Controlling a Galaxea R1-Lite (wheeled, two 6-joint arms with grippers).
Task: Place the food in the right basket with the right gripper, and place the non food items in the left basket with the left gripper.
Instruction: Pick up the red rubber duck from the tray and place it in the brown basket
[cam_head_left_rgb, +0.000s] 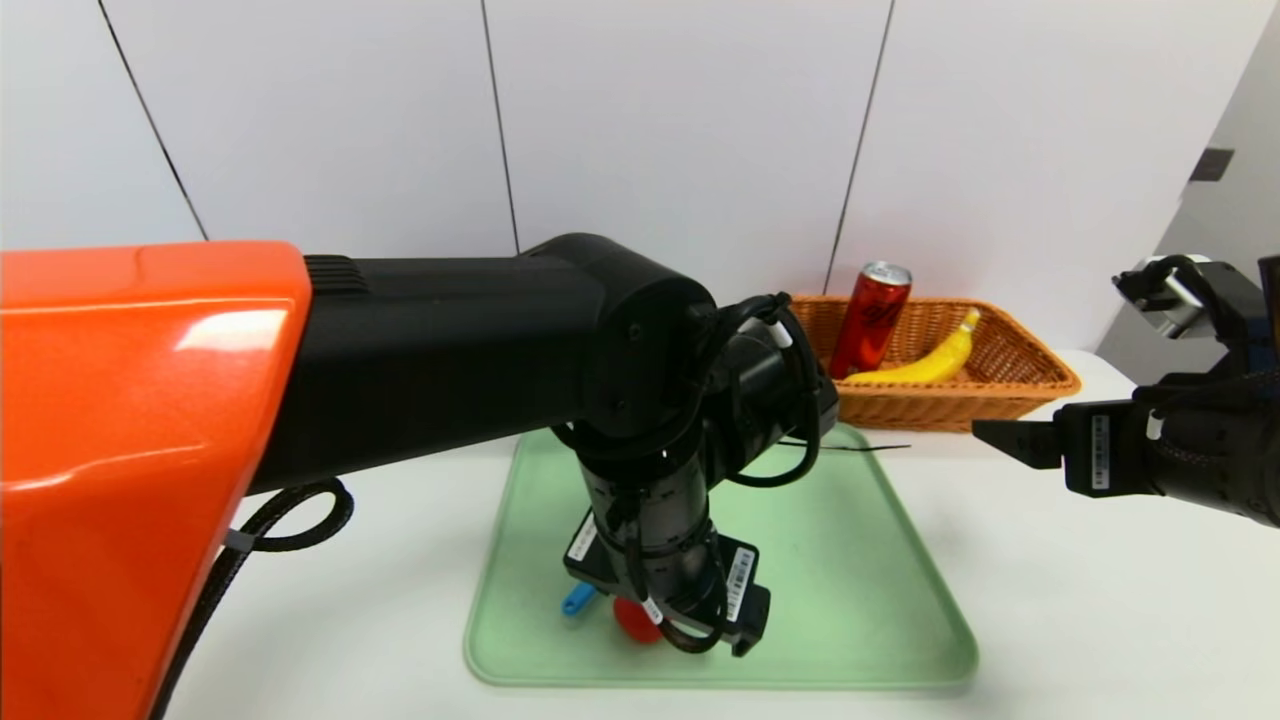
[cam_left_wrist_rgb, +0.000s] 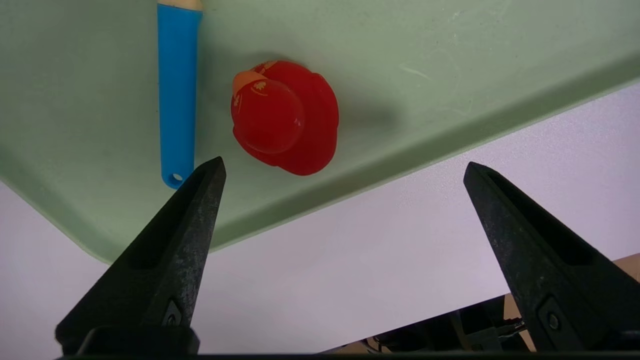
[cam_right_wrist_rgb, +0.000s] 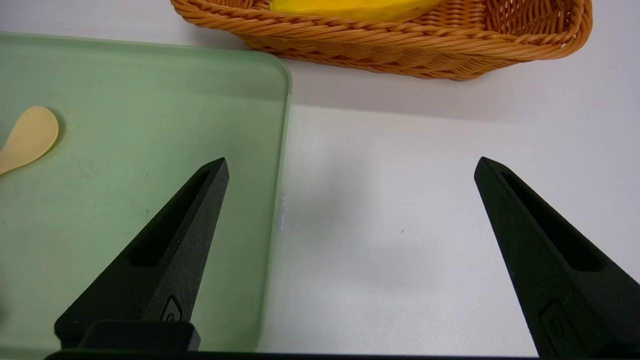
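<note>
Both foods are in the right basket (cam_head_left_rgb: 1010, 400), an orange-tan wicker one: the red can (cam_head_left_rgb: 872, 318) stands upright and the banana (cam_head_left_rgb: 935, 358) lies beside it. Two non food items lie near the front of the green tray (cam_head_left_rgb: 860, 600): a red rubber duck (cam_left_wrist_rgb: 285, 117) and a spoon (cam_left_wrist_rgb: 176, 95) with a blue handle. My left gripper (cam_left_wrist_rgb: 344, 162) hangs open over the tray's front rim, just short of the duck and holding nothing. My right gripper (cam_right_wrist_rgb: 351, 160) hovers open and empty above the table, right of the tray and in front of the basket. The left basket is out of view.
My left arm (cam_head_left_rgb: 400, 350) stretches across the head view and hides the table's left side. The spoon's pale bowl (cam_right_wrist_rgb: 27, 137) rests on the tray (cam_right_wrist_rgb: 125, 100). The basket (cam_right_wrist_rgb: 400, 45) stands just behind the tray's far right corner. White wall panels close the back.
</note>
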